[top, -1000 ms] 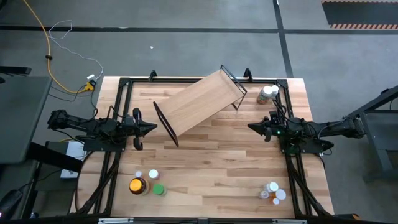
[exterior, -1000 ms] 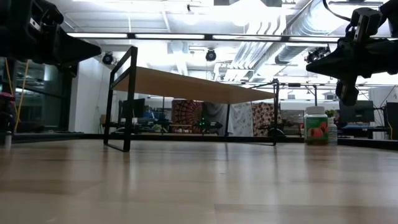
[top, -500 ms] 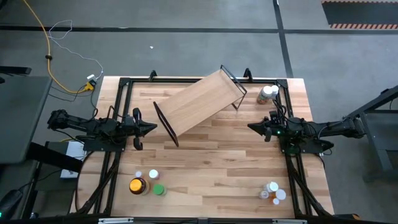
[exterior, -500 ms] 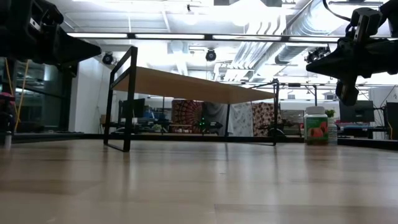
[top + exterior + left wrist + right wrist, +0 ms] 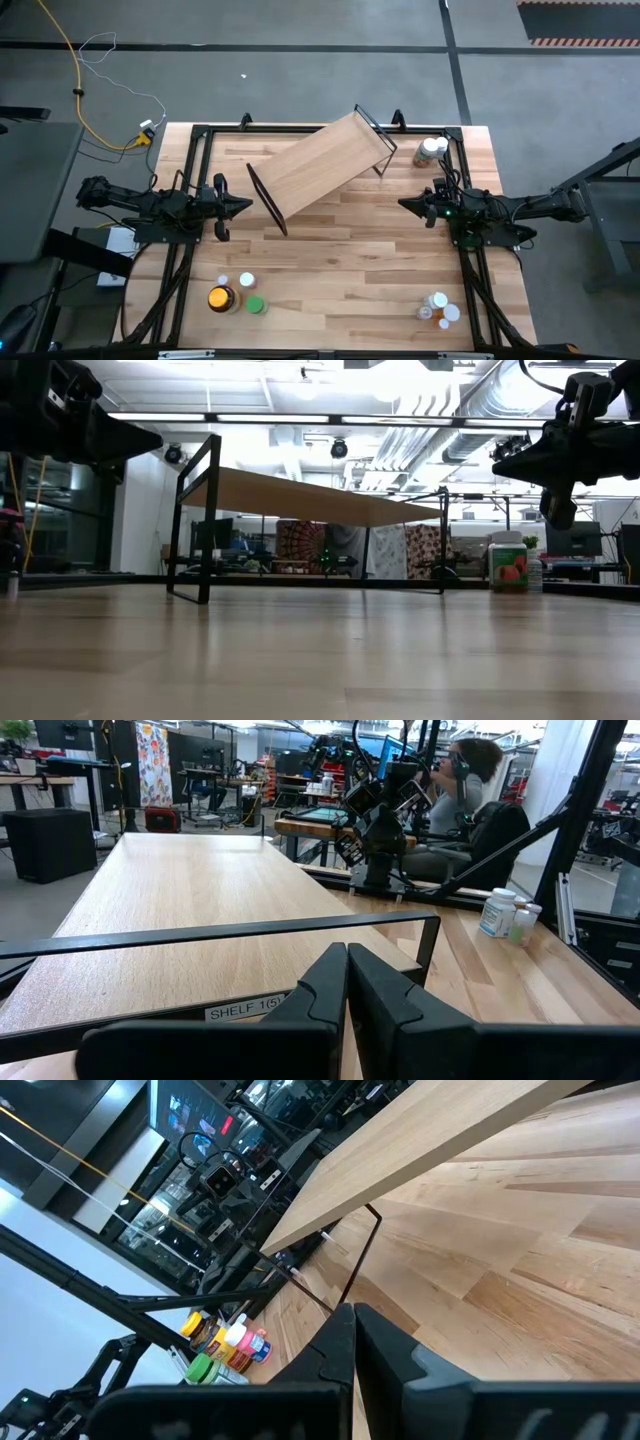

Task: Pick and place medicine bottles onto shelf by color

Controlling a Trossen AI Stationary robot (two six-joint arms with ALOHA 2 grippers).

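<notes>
A wooden shelf (image 5: 322, 165) sits angled at the table's (image 5: 350, 270) far middle. Bottles (image 5: 235, 295) cluster at the near corners. Left gripper (image 5: 245, 207) and right gripper (image 5: 405, 205) hover, fingers pressed together, empty.

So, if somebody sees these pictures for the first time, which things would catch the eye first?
Probably the shelf, a long light-wood board lying slanted across the far middle of the table, empty. Next, the two dark arms facing each other, the left gripper and right gripper both shut and holding nothing. Then the medicine bottles clustered at the near left.
</notes>
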